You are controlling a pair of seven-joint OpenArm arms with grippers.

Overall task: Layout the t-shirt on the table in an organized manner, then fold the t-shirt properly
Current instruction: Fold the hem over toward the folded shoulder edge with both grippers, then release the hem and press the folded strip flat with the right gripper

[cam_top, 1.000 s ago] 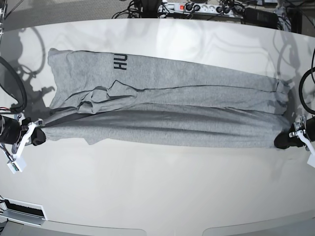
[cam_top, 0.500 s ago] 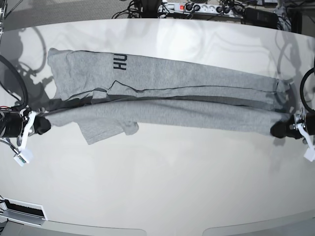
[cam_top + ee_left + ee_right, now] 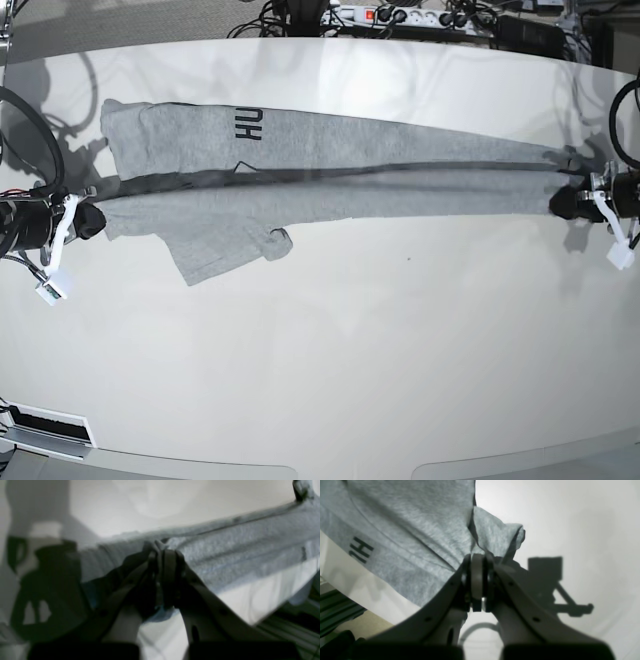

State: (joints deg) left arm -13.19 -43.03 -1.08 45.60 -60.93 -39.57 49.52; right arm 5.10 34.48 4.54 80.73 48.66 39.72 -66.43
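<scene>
Nearest the camera, the glossy white desk (image 3: 330, 370) is lying bare in front of the t-shirt (image 3: 330, 190), and that open stretch is growing: over the last second the shirt's near edge is moving away from the front of the desk as both arms carry it toward the far side.

Taking the shirt as the landmark, its one sleeve (image 3: 225, 255) is now hanging free off the near edge, at the lettered end, where a second ago it was tucked under the lifted panel.

At that same end the right pincer (image 3: 88, 222) is clamped tight on a bunched corner of the cloth; its wrist view is showing the jaws pressed together with grey fabric (image 3: 407, 537) spilling out above them. At the opposite end the left pincer (image 3: 560, 203) is likewise closed down on the shirt's edge, the fabric (image 3: 237, 552) running away from it in a taut band.

Between the two, the near panel is being drawn up and over the far panel, so a dark crease is running the shirt's whole length. The black lettering (image 3: 246, 126) is sitting on the far panel, beyond that crease.

In my judgement this is the first lengthwise fold going in: the cloth is being kept stretched, and the loose sleeve is likely to need tucking before the next fold.
</scene>
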